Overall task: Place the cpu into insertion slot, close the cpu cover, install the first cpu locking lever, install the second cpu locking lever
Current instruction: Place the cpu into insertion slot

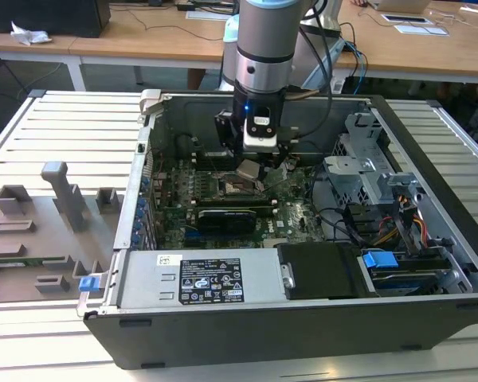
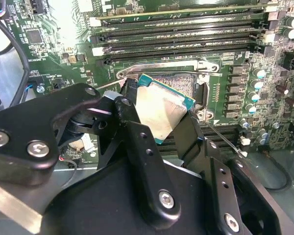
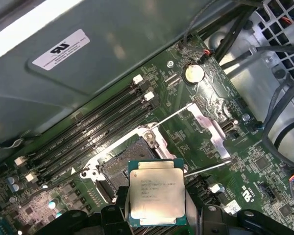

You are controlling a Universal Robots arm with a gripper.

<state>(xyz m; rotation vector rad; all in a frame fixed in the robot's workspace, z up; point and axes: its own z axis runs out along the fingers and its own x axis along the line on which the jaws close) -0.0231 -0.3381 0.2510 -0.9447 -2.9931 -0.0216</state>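
tool pinches flat square dull-silver cpu.

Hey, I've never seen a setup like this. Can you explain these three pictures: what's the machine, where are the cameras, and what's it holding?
This is one robot arm reaching down into an open computer case that lies on a slatted table. The exterior view comes from a camera off the arm and takes in the whole scene. Both wrist views come from cameras riding on the arm, looking at the green board. The gripper is shut on the cpu, a small square chip with a silver top. The chip is close to the insertion slot, not yet seated in it. Grey holders sit on the table at the exterior view's left.
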